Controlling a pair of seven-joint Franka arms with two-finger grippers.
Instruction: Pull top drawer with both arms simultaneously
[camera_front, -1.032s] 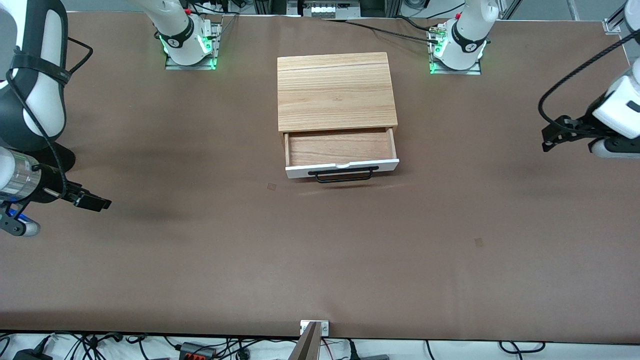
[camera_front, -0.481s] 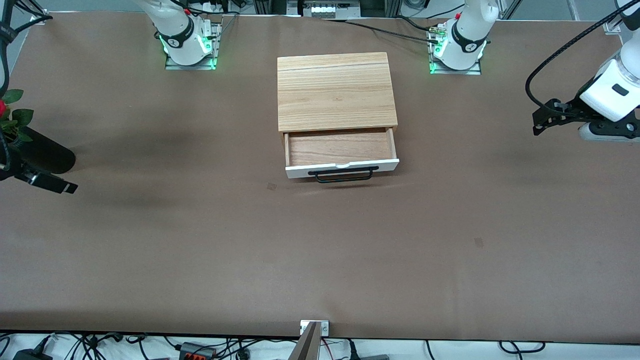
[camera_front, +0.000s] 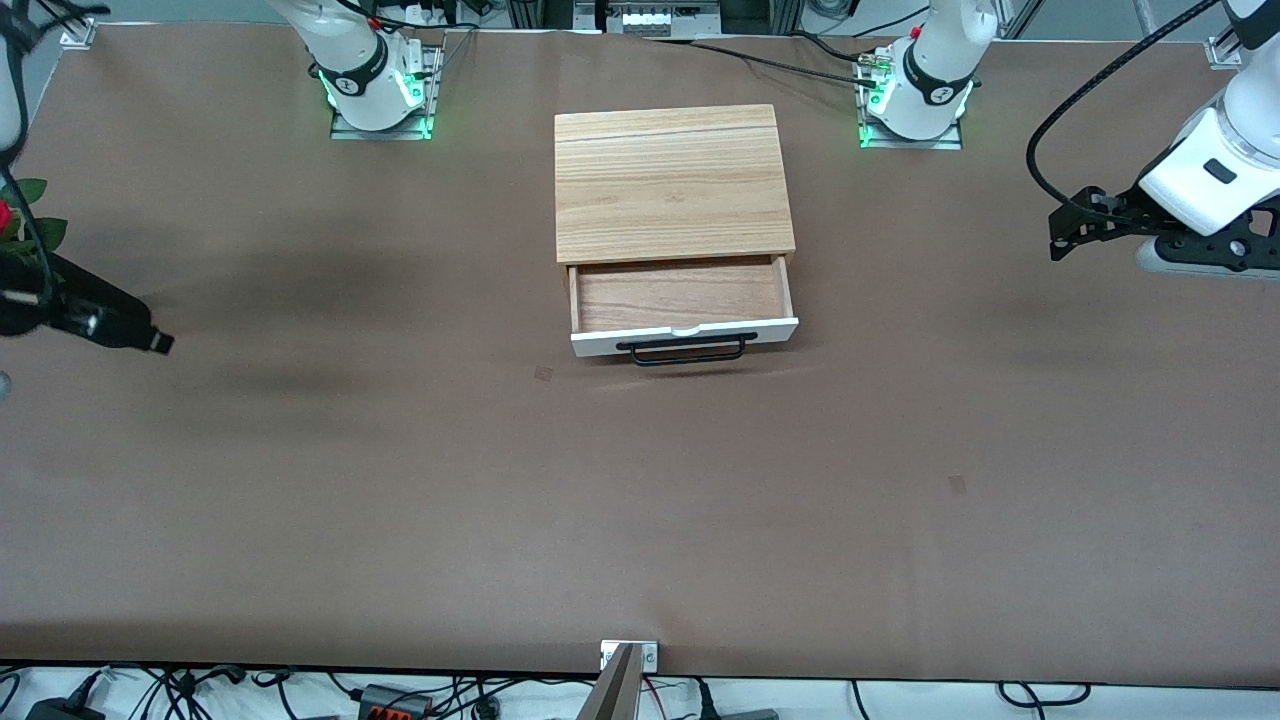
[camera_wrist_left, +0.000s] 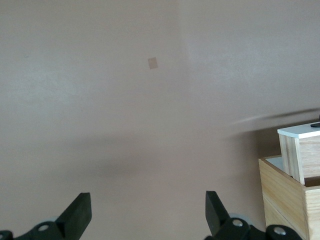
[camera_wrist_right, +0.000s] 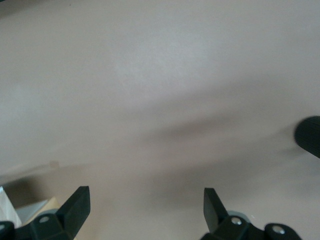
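The top drawer (camera_front: 684, 336) stands pulled out of the light wood cabinet (camera_front: 673, 180). Its white front, black bar handle (camera_front: 686, 350) and brown wooden inside (camera_front: 678, 293) all show. My left gripper (camera_front: 1062, 236) hangs open and empty over bare table near the left arm's end, well apart from the drawer. In the left wrist view its gripper (camera_wrist_left: 148, 214) is wide open, and a drawer corner (camera_wrist_left: 300, 150) shows at the edge. My right gripper (camera_front: 155, 340) is over the table edge at the right arm's end. It is open (camera_wrist_right: 145, 207) and empty.
A red flower with green leaves (camera_front: 25, 225) sits at the table edge by my right gripper. Two small tape squares (camera_front: 543, 373) (camera_front: 957, 485) lie on the brown table (camera_front: 640, 520). The arm bases (camera_front: 375, 85) (camera_front: 915, 95) flank the cabinet.
My right gripper has swung back toward the right arm's end of the table. My left gripper has shifted slightly toward the cabinet. The drawer has not moved.
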